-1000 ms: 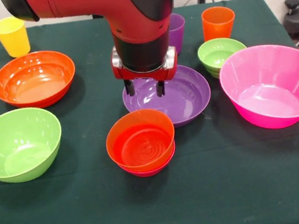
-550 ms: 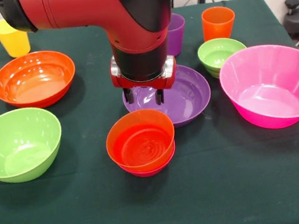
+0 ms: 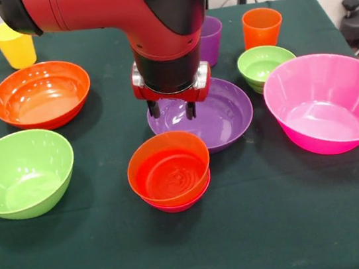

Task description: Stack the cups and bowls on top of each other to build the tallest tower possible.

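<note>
The red and black arm (image 3: 150,18) comes down over the middle of the desk (image 3: 279,227), which is covered in dark green cloth. Its claw (image 3: 172,111) hangs above the near-left part of the purple bowl (image 3: 217,116), its two dark fingers (image 3: 191,110) spread apart with nothing between them and clear of the bowl's surface.

Just in front of the purple bowl sits the tower (image 3: 170,174): a small orange bowl (image 3: 168,169) nested inside a small red-magenta bowl (image 3: 179,203), of which only the lower rim peeks out underneath. It stands alone, close to the purple bowl's front edge.

To the left, the large lime green bowl (image 3: 21,173) rests near the desk's edge, and behind it the bigger orange bowl (image 3: 40,94). The yellow cup (image 3: 14,42) stands upright at the far left corner. On the right, the huge pink bowl (image 3: 328,100) fills that side, with the small green bowl (image 3: 263,66) just beside it and near the purple bowl. Behind the green bowl stands the orange cup (image 3: 261,26), and the purple cup (image 3: 212,39) is partly hidden behind the arm.
</note>
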Controlling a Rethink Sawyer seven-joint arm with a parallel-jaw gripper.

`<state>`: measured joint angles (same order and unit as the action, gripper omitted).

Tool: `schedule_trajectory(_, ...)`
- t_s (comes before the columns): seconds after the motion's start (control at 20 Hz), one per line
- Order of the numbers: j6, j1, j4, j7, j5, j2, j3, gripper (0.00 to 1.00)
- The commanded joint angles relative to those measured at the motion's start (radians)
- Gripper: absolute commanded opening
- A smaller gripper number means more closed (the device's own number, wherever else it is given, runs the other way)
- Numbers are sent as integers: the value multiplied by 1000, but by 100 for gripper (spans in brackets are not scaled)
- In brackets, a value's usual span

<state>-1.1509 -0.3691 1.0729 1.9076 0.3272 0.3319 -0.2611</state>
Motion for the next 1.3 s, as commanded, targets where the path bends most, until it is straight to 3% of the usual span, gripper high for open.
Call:
schedule_trajectory(0.05,-82,-2,18,-125,-3,41,-47,100)
schedule_trajectory(0.8,2,-20,91,-127,14,47,-45,100)
schedule_trajectory(1.3,-7,-35,89,-162,30,57,-47,100)
